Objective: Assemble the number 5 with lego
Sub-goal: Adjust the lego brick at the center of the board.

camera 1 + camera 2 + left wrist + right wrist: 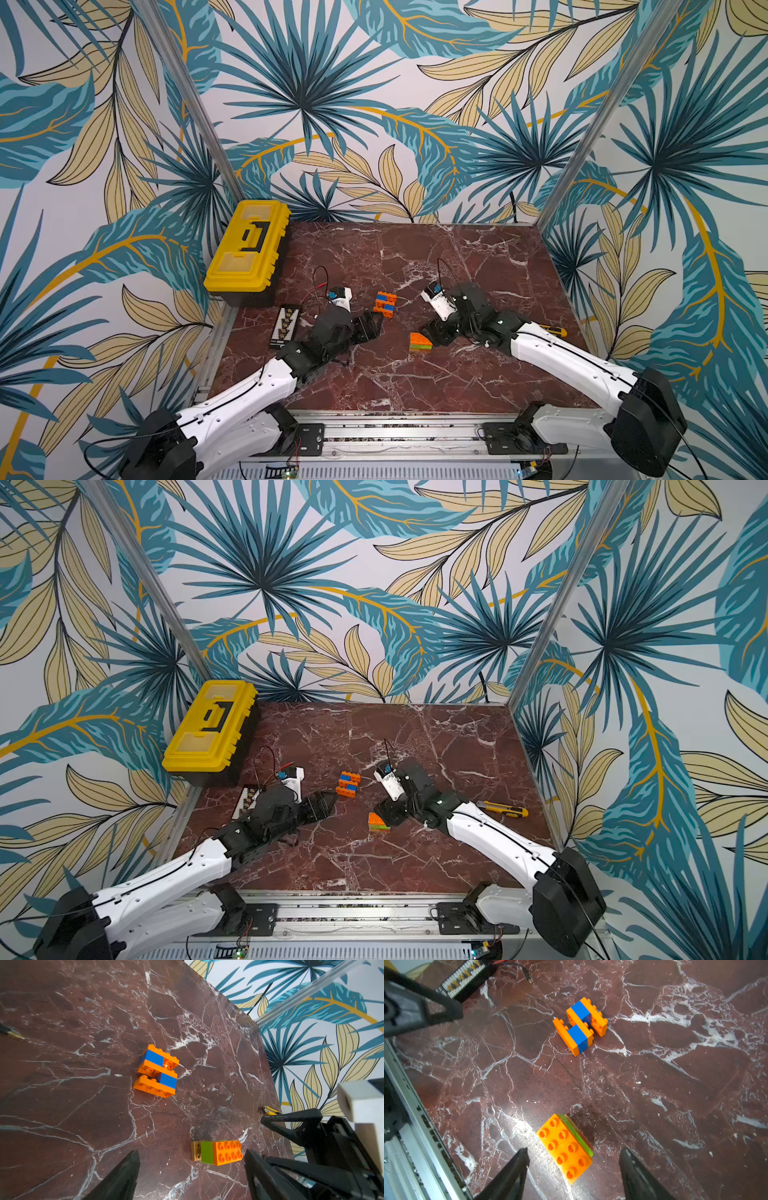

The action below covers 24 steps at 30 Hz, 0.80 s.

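Bright, even light filled the scene; wide-angle lenses splayed the corner posts (192,99) in both top views. White glare pooled on the marble table (519,1126) beside the orange brick stack (564,1149), which cast a soft shadow. Close-up, the fingers (512,1172) of the right gripper (574,1150) were blurred.

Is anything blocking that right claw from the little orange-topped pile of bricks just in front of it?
Nothing visible. In the right wrist view the orange-topped stack shows between the open right gripper's fingers, with only bare marble table around it. The orange-and-blue build sits well beyond, apart from it.
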Each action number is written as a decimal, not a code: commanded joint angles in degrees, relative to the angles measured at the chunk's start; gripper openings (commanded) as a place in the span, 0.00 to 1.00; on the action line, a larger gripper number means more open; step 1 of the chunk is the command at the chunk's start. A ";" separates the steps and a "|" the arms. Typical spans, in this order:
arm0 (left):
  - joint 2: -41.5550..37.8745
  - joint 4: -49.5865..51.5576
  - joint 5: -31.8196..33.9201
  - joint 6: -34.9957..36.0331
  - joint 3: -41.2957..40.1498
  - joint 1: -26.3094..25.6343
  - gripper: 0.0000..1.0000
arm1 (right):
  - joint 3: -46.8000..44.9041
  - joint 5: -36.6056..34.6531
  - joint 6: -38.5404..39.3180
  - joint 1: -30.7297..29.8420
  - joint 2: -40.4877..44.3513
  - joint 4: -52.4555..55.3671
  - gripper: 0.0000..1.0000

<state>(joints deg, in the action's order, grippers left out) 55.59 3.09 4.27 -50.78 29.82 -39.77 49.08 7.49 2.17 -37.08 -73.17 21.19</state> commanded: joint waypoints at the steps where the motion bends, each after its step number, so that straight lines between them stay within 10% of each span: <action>1: -1.82 1.29 4.12 0.51 -2.02 0.78 0.87 | 1.66 -1.49 6.85 -0.62 -2.04 3.56 0.73; 24: -1.92 5.88 5.29 0.25 -1.09 1.68 1.00 | 4.27 4.55 13.78 -1.04 -7.40 10.13 0.71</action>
<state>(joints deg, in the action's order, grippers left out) 54.33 8.47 8.78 -50.00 29.34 -38.41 52.21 10.11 14.24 -37.65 -79.66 29.19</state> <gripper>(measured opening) 0.997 0.710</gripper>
